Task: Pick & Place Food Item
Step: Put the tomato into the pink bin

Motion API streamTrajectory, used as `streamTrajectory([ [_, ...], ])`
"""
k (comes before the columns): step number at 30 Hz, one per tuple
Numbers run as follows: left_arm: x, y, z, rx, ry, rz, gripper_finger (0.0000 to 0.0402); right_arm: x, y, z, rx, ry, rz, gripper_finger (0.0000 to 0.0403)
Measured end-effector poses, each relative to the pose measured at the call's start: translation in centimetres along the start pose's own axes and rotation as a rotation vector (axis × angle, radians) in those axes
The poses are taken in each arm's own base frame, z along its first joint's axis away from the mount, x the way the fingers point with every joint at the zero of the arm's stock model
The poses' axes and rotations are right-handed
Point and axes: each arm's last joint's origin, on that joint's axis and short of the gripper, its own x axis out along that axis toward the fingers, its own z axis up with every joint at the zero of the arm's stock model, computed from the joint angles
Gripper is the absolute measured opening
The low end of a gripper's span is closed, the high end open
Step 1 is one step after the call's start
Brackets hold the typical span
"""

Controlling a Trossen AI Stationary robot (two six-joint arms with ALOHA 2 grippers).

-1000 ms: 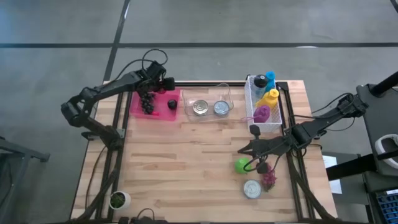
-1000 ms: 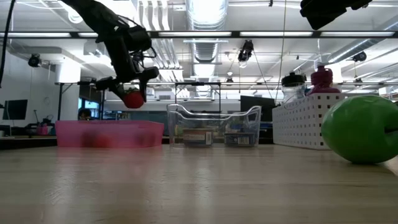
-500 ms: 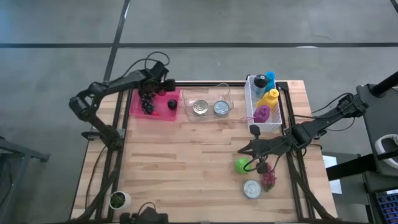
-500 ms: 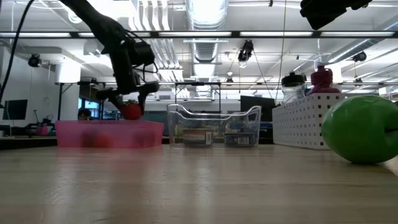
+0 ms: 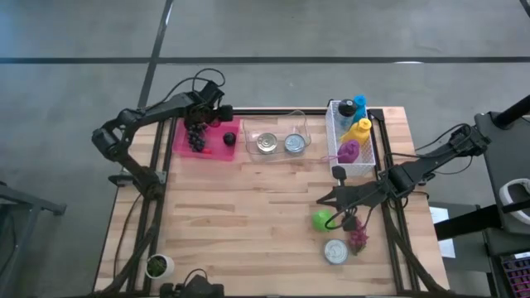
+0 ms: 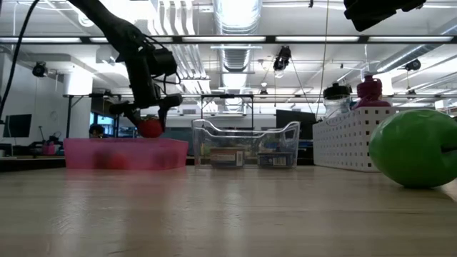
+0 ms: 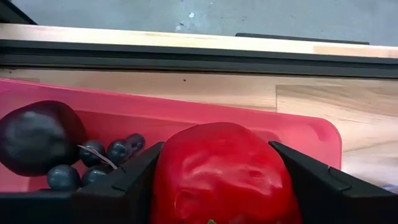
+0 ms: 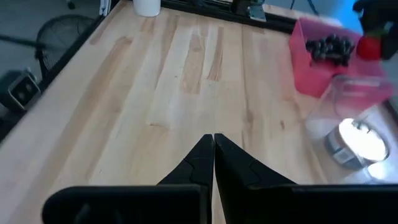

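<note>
Red pepper (image 7: 222, 173) was seen clamped between the two dark fingers (image 7: 127, 180) of the left pincer (image 6: 146, 118), held just above the pink tray (image 5: 184, 145). In the low view the pepper (image 6: 151, 128) was shown at the tray's upper rim (image 6: 125, 145), not resting in it. Tray was placed at the far left corner of the counter (image 5: 248, 215). Dark grapes (image 5: 196, 138) and a dark round fruit (image 5: 228, 139) were noted inside the tray; in the left wrist view the grapes (image 7: 93, 162) were seen beside the round fruit (image 7: 38, 137), both lower than the pepper.

Clear bin (image 5: 280, 136) was located just right of the tray, with two cans (image 5: 267, 144) inside. White perforated basket (image 5: 335, 141) was set further right of the tray, well apart from it, with bottles (image 5: 359, 128) standing in it.

Right pincer (image 8: 213, 149) was seen clenched on nothing, fingertips touching, and was held over the near right part of the counter, well apart from the tray. Green round item (image 5: 322, 220), a can (image 5: 335, 251) and a purple grape bunch (image 5: 358, 240) were noted near that pincer (image 5: 323, 201). Small white pot with a plant (image 5: 157, 266) was seen at the near left counter corner, well apart from the tray.
</note>
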Motion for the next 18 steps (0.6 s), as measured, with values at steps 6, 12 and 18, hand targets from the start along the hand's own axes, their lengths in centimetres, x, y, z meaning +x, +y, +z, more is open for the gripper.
streamTrajectory([
  [6, 0.1, -0.1, -0.1, -0.002, 0.020, -0.019, 0.0264, 0.0, -0.1, 0.2, 0.009, -0.016, -0.046, 0.0008],
  [12, 0.1, -0.1, -0.1, -0.001, 0.020, -0.019, 0.0258, -0.1, -0.9, 0.1, 0.101, -0.050, -0.327, 0.0008],
  [18, 0.1, -0.1, -0.1, 0.015, 0.025, -0.024, 0.0266, -0.2, -1.0, 0.1, 0.102, -0.052, -0.353, 0.0008],
])
